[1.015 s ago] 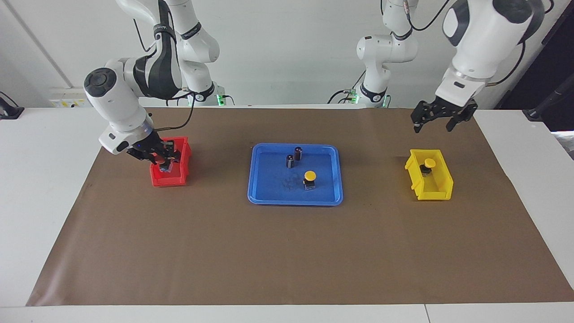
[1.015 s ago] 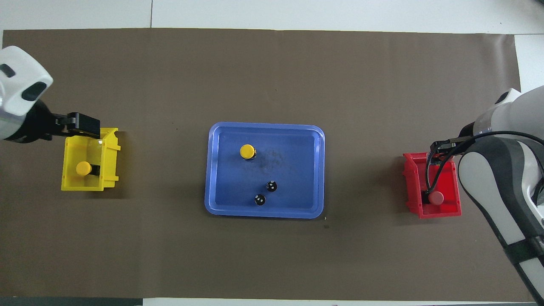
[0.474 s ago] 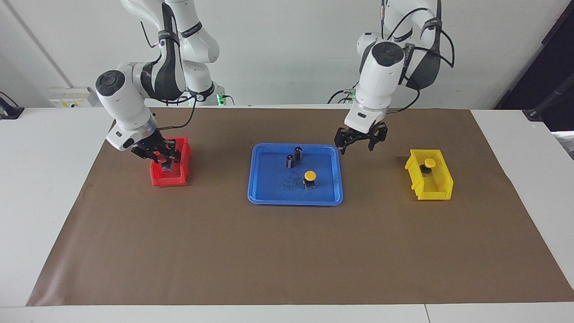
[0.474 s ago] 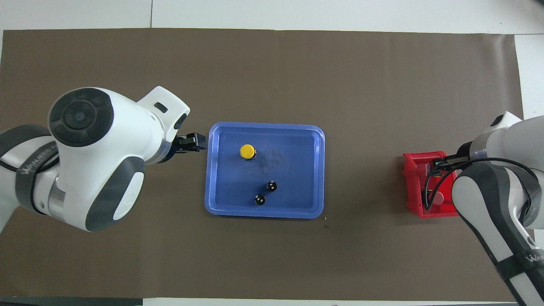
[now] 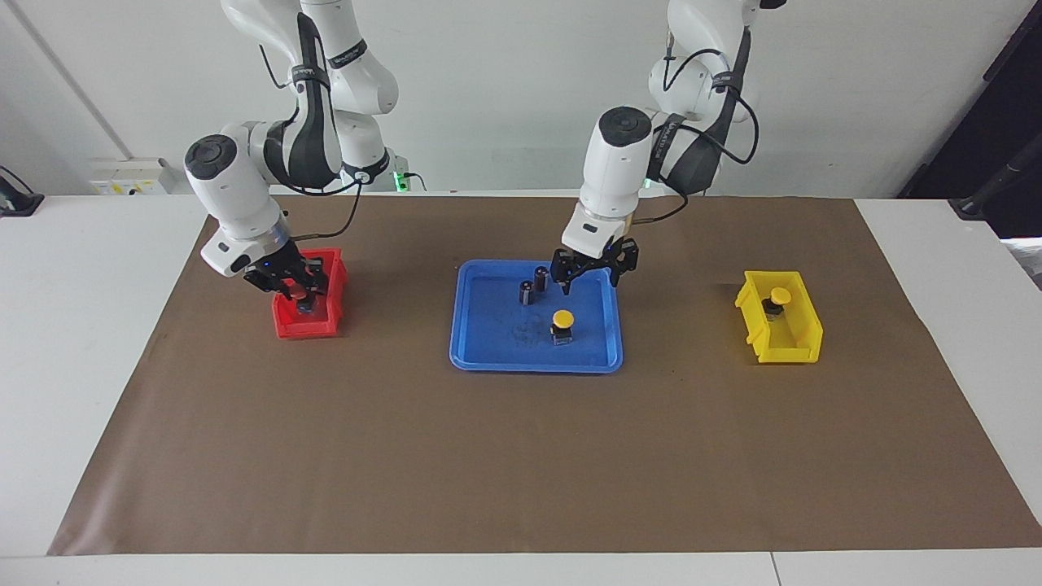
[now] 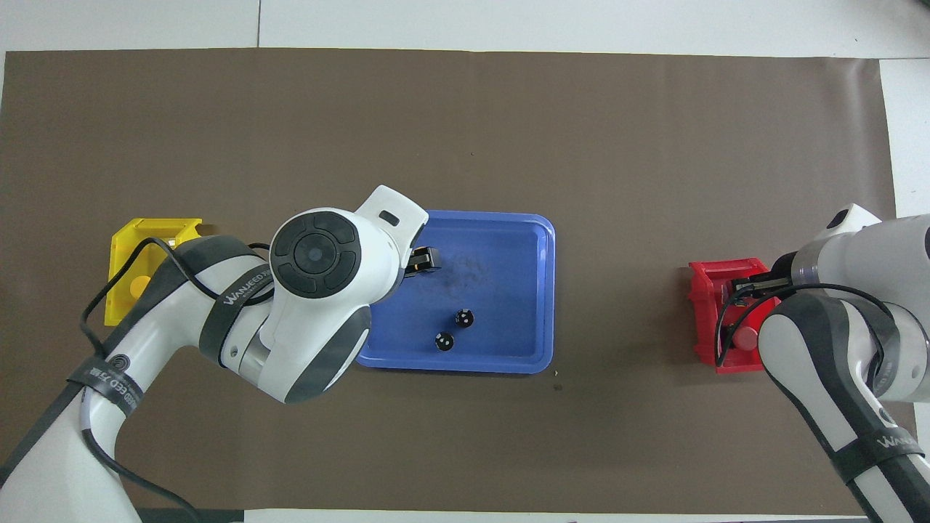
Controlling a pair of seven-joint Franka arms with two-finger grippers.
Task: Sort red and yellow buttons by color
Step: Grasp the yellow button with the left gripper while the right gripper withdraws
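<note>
One yellow button (image 5: 562, 319) stands in the blue tray (image 5: 488, 358); the overhead view hides it under my left arm. My left gripper (image 5: 588, 281) hangs open just above the tray, on the yellow bin's side of that button. A second yellow button (image 5: 779, 297) (image 6: 139, 287) sits in the yellow bin (image 5: 794, 346). My right gripper (image 5: 299, 295) is down in the red bin (image 5: 305, 328), shut on a red button whose dark base (image 5: 306, 306) shows below the fingertips. Another red button (image 6: 742, 338) lies in the same bin, nearer to the robots.
Two dark cylinders with black, light-dotted tops (image 5: 527, 291) (image 5: 541, 278) stand in the tray beside my left gripper. In the overhead view my left arm covers the tray's edge (image 6: 508, 240) toward the yellow bin (image 6: 120, 247). Brown mat covers the table.
My left arm has swung from above the yellow bin to above the blue tray, still open. My right gripper has stayed in the red bin while its arm shifted slightly.
</note>
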